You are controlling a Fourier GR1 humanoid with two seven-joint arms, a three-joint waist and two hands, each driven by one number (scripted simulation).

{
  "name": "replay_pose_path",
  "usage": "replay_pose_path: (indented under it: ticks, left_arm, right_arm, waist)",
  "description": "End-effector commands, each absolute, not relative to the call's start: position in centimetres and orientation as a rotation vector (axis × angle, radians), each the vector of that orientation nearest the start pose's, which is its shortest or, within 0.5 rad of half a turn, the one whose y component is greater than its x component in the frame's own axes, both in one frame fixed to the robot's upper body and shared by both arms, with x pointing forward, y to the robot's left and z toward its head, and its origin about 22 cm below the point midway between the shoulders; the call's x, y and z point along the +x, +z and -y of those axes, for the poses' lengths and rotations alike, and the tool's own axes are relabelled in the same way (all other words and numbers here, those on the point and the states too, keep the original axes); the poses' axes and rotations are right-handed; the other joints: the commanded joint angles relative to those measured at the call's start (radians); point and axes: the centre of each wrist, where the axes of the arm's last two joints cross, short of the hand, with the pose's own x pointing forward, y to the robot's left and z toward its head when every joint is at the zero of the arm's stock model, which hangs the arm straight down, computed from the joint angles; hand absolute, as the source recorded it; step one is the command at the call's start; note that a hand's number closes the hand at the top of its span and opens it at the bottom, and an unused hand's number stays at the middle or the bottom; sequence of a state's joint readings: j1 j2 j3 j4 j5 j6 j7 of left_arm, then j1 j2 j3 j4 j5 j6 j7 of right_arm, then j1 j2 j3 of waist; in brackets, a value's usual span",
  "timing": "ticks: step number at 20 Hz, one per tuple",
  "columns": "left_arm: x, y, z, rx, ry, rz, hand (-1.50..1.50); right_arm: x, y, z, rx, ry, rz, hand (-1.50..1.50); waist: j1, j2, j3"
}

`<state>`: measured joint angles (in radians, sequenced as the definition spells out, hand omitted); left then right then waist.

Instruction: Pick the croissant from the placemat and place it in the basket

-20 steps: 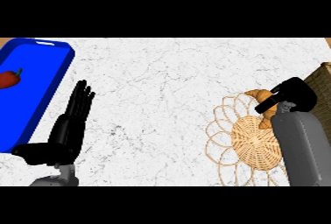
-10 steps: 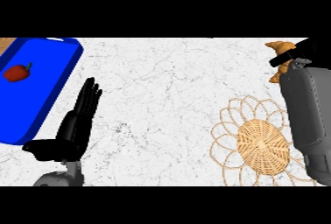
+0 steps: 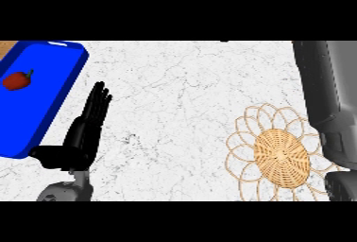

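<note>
At lower right on the counter (image 3: pixel 181 85) lies the woven placemat (image 3: pixel 279 153), bare. The right forearm (image 3: pixel 331 94) runs up past its right edge and out of view at the top; the right hand and the croissant do not show. At lower left the left hand (image 3: pixel 87 127) rests, fingers straight, beside a blue tray (image 3: pixel 55 94) holding a red pepper (image 3: pixel 17 80).

On the table (image 3: pixel 181 94) the tray (image 3: pixel 59 101) lies far left – a pepper (image 3: pixel 18 80) on it – the basket (image 3: pixel 281 158) at right.
</note>
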<state>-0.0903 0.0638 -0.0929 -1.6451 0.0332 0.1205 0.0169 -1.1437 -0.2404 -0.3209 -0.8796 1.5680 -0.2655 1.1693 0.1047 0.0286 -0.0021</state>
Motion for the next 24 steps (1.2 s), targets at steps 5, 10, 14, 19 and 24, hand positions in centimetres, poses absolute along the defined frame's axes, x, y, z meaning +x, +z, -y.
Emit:
replay_pose_path:
  ticks: [5, 10, 14, 19, 24]
  left_arm:
    - [25.3, 3.6, -21.1, 0.036, 0.005, 1.696, 0.00]
    - [25.4, 3.4, -21.6, 0.044, 0.014, 1.696, 0.00]
    - [24.5, 3.5, -22.9, 0.071, 0.037, 1.675, 0.00]
    - [24.8, 4.2, -23.7, 0.085, 0.033, 1.692, 0.00]
    - [24.0, 2.9, -23.1, 0.092, 0.038, 1.670, 0.00]
  right_arm:
    - [45.8, 27.5, 20.0, -1.635, -0.480, 0.701, 1.50]
    - [46.5, 27.4, 20.6, -1.719, -0.419, 0.536, 1.50]
    - [46.3, 27.6, 21.3, -1.748, -0.406, 0.468, 1.50]
    - [46.0, 26.2, 22.0, -1.749, -0.474, 0.508, 1.50]
    - [44.7, 26.2, 24.7, -1.753, -0.483, 0.478, 1.50]
  waist:
    - [-0.040, -0.014, 0.001]
    - [-0.048, -0.011, -0.001]
    - [-0.071, -0.024, 0.000]
    - [-0.080, -0.025, 0.002]
    - [-0.106, -0.034, 0.002]
